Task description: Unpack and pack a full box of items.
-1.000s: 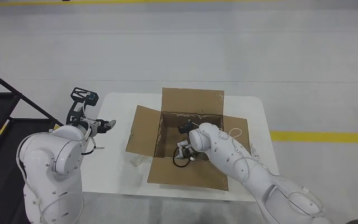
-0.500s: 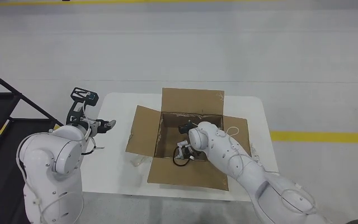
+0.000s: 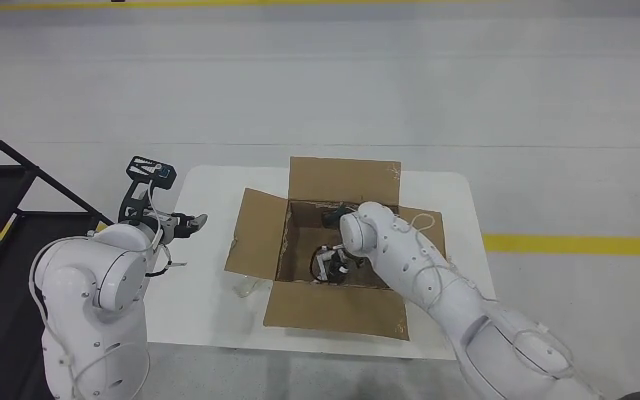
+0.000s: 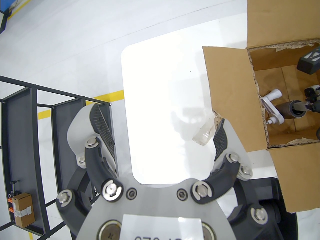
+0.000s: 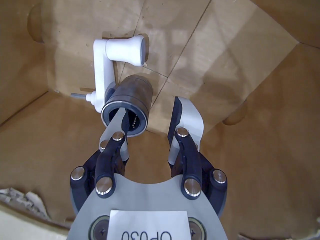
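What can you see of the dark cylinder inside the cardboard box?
It is a short, hollow dark cylinder, metal-looking, with a pale ring at its open end and fine rows inside the bore. It stands upright low in the cardboard box, close beside a white crank handle. One finger of the right gripper sits inside its bore; the other stands outside, apart.

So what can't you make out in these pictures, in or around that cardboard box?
- Top view: the white right arm covers much of the floor of the open brown cardboard box; anything beneath is hidden.
- Right wrist view: one finger of the right claw sits inside the dark hollow cylinder, hiding its bore.
- Left wrist view: the picture's edge cuts off part of the box; the clear scrap beside it is too vague to identify.
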